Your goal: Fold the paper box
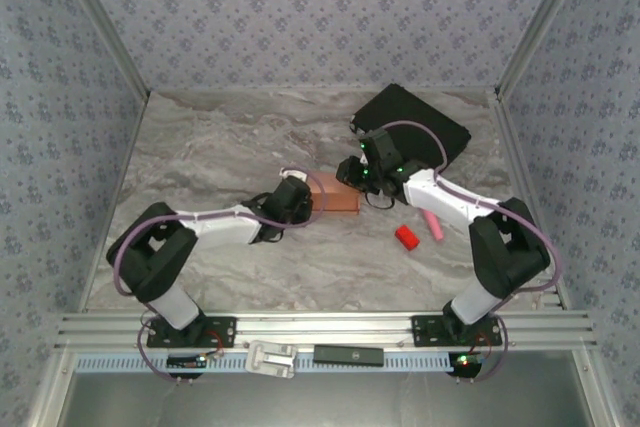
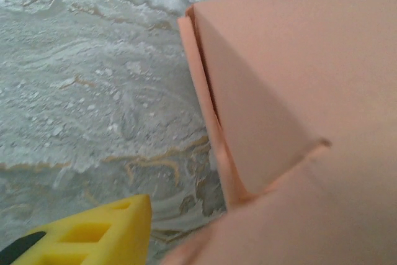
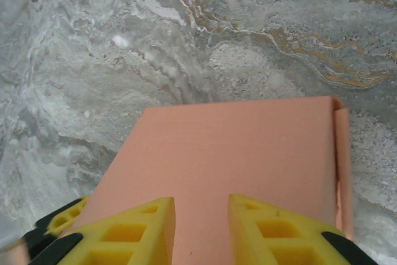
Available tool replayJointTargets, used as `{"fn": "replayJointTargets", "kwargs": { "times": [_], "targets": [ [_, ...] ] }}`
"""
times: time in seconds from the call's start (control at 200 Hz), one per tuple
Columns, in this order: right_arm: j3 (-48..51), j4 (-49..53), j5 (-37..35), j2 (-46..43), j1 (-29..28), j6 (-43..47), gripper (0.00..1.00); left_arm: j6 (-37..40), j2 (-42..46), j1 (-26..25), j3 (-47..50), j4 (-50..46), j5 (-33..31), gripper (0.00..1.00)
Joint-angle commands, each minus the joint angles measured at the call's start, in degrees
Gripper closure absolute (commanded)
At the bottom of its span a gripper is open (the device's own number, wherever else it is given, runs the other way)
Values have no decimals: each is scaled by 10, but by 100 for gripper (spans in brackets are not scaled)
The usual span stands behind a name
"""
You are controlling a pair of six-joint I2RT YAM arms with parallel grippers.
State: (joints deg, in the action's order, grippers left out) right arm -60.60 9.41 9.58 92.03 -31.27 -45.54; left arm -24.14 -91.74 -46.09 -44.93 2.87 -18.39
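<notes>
Through the top camera you see the paper box (image 1: 336, 196) lying mid-desk (image 1: 220, 147), already a low rectangular form. The left claw (image 1: 298, 199) is at its left end and the right claw (image 1: 354, 175) at its far right corner. Treat it as thin, light card. It will likely skate on the smooth marble and crease if you squeeze a wall. Brace 1 end, and take a flap by its free edge near the fold.

In the left wrist view the box fills the right side, with a loose side flap (image 2: 205, 110) standing slightly off the wall. 1 yellow finger (image 2: 99, 231) sits clear of the card at lower left. Its partner is hidden, so you cannot tell how wide this claw stands.

In the right wrist view the 2 yellow fingers (image 3: 133, 234) hang over the top panel, slightly apart, with nothing clamped between them. Whether the tips touch the card is unclear.
</notes>
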Motion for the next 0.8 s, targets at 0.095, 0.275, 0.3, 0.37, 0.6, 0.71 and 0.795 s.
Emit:
{"fn": "replayJointTargets", "kwargs": {
  "times": [0.095, 0.275, 0.3, 0.37, 0.6, 0.71, 0.795],
  "targets": [
    [-5, -10, 19, 36, 1, 13, 72, -20, 49, -3, -22, -57, 24, 48],
    [2, -18, 20, 43, -1, 16, 72, -68, 124, -2, -2, -77, 82, 48],
    [5, -19, 19, 41, 0, 16, 72, -87, 135, -3, -2, -90, 93, 48],
    [6, -17, 16, 39, 1, 18, 72, -144, 164, -8, -7, -152, 100, 49],
    [12, -10, 11, 35, -2, 33, 72, -221, 324, 4, -4, -248, 77, 54],
    [17, -14, 11, 38, -1, 38, 72, -190, 284, 82, -67, -259, 171, 55],
    [21, -18, 11, 41, -2, 38, 72, -156, 209, 129, -116, -257, 228, 55]
  ]
}}
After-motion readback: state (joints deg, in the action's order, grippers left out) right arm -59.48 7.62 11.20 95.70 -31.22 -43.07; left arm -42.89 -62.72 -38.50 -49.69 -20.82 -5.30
